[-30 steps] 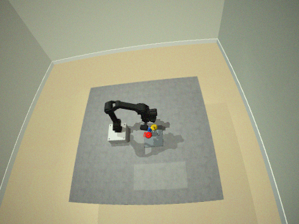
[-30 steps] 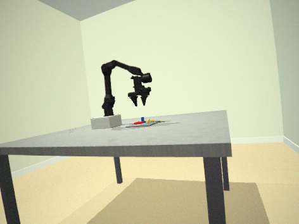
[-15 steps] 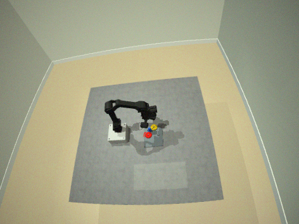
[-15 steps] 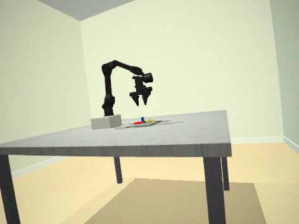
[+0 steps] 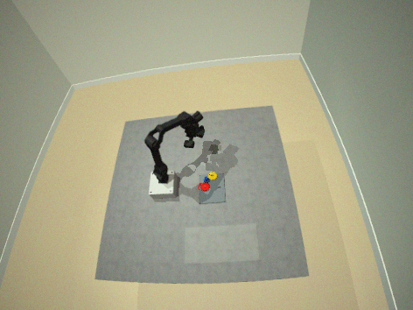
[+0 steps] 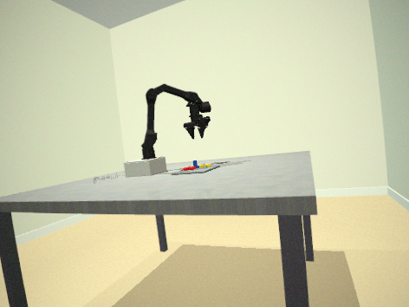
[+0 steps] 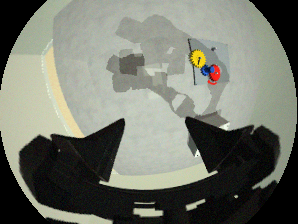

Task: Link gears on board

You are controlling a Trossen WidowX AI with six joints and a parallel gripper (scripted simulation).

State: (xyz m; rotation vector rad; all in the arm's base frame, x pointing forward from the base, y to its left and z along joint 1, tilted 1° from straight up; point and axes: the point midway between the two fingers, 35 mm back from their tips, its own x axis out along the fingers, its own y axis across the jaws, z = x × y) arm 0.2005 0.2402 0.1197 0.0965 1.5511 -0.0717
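The grey board (image 5: 214, 197) (image 6: 207, 169) (image 7: 222, 54) lies on the table. On it are the red gear (image 5: 206, 186) (image 6: 189, 168) (image 7: 215, 73) and the yellow gear (image 5: 213, 173) (image 6: 206, 166) (image 7: 198, 59) with its black stripe. A small blue gear (image 5: 206, 179) (image 6: 195, 164) (image 7: 206, 70) with a tall hub stands between them and appears to touch both; the views are too small to tell whether it sits flat or its teeth mesh. My gripper (image 5: 195, 138) (image 6: 198, 138) (image 7: 156, 120) is open and empty, high above the table and off to the side of the board.
The white base block (image 5: 162, 186) (image 6: 145, 166) of the arm stands beside the board. A small dark peg (image 7: 214, 49) shows on the board away from the gears. The arm's shadow falls over the table and part of the board. No other loose gear shows.
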